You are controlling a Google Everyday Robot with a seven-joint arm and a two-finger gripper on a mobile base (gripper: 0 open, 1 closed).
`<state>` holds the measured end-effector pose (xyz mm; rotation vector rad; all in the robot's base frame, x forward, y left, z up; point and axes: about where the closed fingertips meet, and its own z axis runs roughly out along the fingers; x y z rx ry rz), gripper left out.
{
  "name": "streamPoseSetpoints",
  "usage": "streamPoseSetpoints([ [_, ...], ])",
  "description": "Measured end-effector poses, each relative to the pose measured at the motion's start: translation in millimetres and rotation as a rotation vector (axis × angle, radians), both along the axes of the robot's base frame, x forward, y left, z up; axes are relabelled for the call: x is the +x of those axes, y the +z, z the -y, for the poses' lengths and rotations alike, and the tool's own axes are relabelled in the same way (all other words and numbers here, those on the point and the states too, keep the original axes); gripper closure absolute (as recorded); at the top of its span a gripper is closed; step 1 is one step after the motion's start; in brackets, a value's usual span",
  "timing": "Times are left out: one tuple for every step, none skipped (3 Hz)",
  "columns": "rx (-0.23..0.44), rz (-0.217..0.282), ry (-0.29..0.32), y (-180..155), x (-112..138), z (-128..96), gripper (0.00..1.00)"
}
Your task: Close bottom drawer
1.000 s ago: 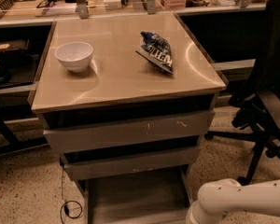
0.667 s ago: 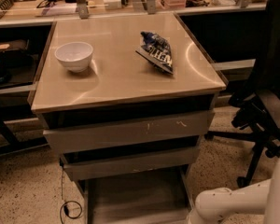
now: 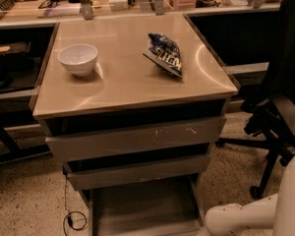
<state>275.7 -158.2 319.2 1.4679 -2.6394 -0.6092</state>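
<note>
Speckled floor and a tan-topped counter (image 3: 123,82) filled the scene, with the bottom drawer (image 3: 142,208) pulled out toward the near edge.

On the counter, a white bowl (image 3: 78,59) sat at the left and a blue snack bag (image 3: 164,53) lay well apart at the right. Below the top, the widest drawer (image 3: 137,139), its front scratched white, and the middle drawer (image 3: 137,173) under it each stood slightly out. The bottom drawer reached nearest of the three, its shallow tray bare. A white robot arm (image 3: 236,220) curved in at the near right corner, just beside that drawer's right side; the gripper lay beyond the lower edge, so its state could not be told. A black office chair (image 3: 280,107) stood at the right, and a thin cable (image 3: 73,221) looped on the floor near left.
</note>
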Motion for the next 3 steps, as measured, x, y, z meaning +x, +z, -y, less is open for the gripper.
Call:
streamPoseSetpoints([
  [0.027,-0.005,-0.04,-30,2,-2,1.0],
  [0.042,0.016,-0.132,-88,18,0,1.0],
  [0.046,0.045,-0.195,-126,36,3,1.0],
])
